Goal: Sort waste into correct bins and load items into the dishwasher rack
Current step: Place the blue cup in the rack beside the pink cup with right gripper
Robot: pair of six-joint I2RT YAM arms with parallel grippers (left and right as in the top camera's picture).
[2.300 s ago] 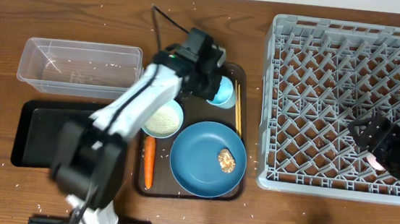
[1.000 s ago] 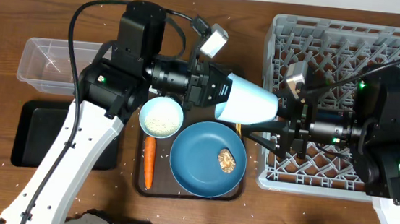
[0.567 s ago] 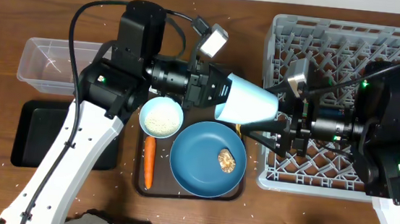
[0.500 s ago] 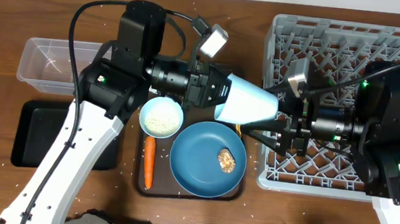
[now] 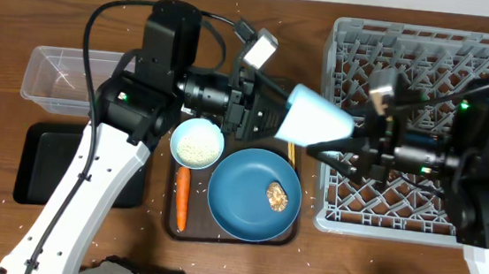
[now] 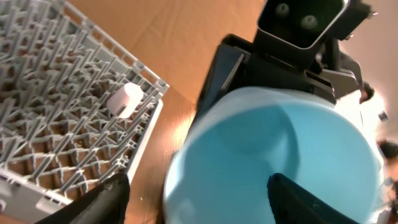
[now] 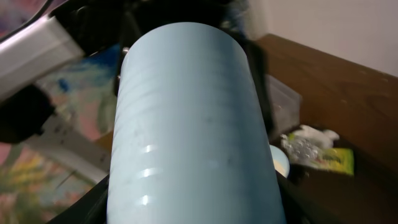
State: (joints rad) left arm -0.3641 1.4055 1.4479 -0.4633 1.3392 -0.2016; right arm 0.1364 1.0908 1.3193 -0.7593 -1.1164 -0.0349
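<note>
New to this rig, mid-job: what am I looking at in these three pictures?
This is a two-armed robot at a wooden table. The wide picture looks down from above; the other two come from a camera on each wrist. On the table stand a grey dishwasher rack, a clear tub, a black tray and a brown serving tray bearing a blue plate, a white bowl and a carrot. The right gripper holds the light-blue cup in the air; the left gripper is open beside it.
</note>
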